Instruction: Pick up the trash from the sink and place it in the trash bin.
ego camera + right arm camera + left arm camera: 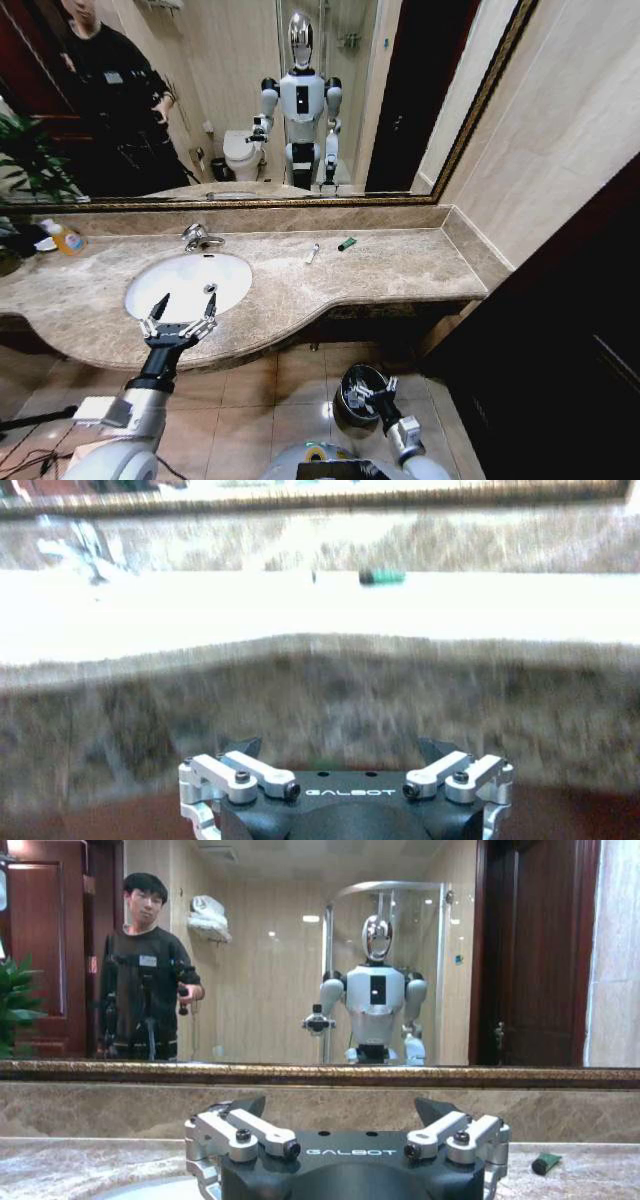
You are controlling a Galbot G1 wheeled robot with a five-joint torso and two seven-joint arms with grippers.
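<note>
The sink (pixel 190 280) is a white oval basin with a chrome tap (pixel 200 238), set in a beige marble vanity top (pixel 410 270). My left gripper (pixel 184 304) hovers open over the basin's front rim, and nothing is between its fingers (pixel 245 1129). To the right of the basin, a small white tube (pixel 312 254) and a tiny green piece (pixel 346 243) lie on the marble; the green piece (pixel 545 1163) (pixel 381 576) also shows in both wrist views. Low on the floor, my right gripper (pixel 378 397) (pixel 338 748) is open above the black trash bin (pixel 347 378).
An orange-labelled bottle (pixel 68 238) stands at the counter's far left beside a plant (pixel 25 150). A large mirror (pixel 300 100) runs along the wall behind the counter. Dark wood panelling (pixel 570 340) closes in the right side. The floor (pixel 250 400) below is tiled.
</note>
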